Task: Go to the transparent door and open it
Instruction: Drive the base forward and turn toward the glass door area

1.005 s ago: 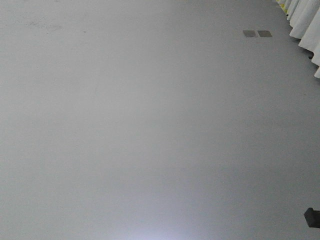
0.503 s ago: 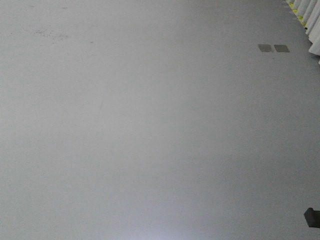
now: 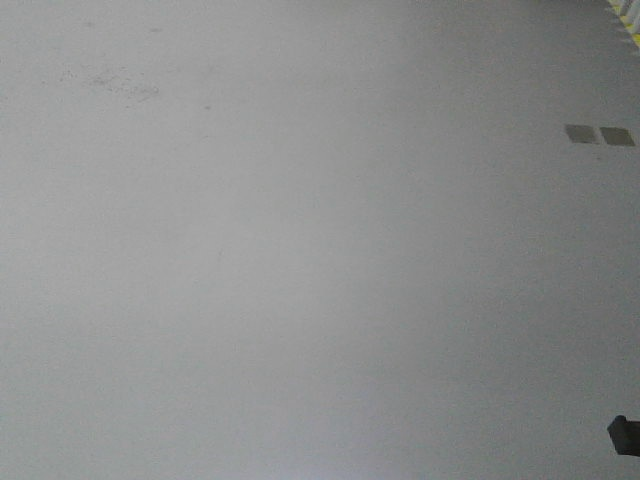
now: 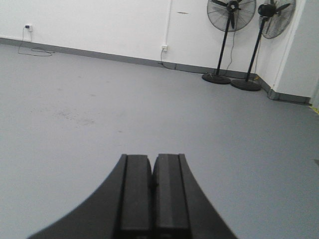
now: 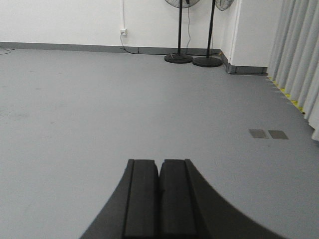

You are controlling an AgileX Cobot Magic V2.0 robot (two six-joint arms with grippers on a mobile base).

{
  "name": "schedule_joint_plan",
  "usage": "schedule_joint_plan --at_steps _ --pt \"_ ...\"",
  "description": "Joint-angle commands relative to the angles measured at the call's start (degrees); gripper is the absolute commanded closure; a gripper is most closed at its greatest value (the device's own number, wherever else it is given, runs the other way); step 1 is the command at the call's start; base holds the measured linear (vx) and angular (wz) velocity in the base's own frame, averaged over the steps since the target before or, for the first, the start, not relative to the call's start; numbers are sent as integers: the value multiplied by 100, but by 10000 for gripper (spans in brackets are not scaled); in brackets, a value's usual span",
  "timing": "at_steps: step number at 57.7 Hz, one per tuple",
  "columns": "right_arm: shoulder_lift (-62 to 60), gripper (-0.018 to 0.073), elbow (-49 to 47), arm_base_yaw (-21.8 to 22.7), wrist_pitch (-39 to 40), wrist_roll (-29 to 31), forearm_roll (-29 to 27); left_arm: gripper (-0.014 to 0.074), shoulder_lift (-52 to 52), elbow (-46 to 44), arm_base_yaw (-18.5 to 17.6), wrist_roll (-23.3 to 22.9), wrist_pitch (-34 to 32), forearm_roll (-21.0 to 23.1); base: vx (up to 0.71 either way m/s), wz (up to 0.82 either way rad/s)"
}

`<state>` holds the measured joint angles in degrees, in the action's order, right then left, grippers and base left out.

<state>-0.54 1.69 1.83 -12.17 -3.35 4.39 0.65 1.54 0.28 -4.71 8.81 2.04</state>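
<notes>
Two dark grey square floor plates (image 3: 600, 135) sit lower and further right in the front view than a second ago. The white curtain folds have mostly left its upper right corner, and only a bit of them and a yellow floor strip (image 3: 630, 20) show there. The base is turning or rolling over bare grey floor (image 3: 300, 300).

Left tool (image 4: 152, 199): pads pressed together, gripping nothing. Right tool (image 5: 159, 199): same, clenched and empty.

Transparent door: not in any view. Ahead are a white wall (image 4: 99, 25), two black pedestal fans (image 4: 229, 15), and pale pleated curtains (image 5: 299, 59) at the right edge.

Judgement: a clear door should be rigid, smooth and breakable. Take it by handle or frame, never the pane.
</notes>
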Motion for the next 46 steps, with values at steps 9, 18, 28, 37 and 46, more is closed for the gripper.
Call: schedule_joint_plan --at_steps 9,18,28,37,46 --pt "-86 567 83 -13 477 33 21 602 13 134 -20 -34 -450 52 46 16" --pt "-86 567 83 -13 477 33 21 602 13 134 -20 -34 -450 52 47 17" --pt "-86 567 83 -13 477 33 21 602 13 134 -20 -34 -450 52 49 17" --pt "-86 567 83 -13 477 33 21 602 13 134 -20 -34 -450 52 50 19" --pt "-86 567 83 -13 477 33 21 602 13 134 -20 -34 -450 52 51 25"
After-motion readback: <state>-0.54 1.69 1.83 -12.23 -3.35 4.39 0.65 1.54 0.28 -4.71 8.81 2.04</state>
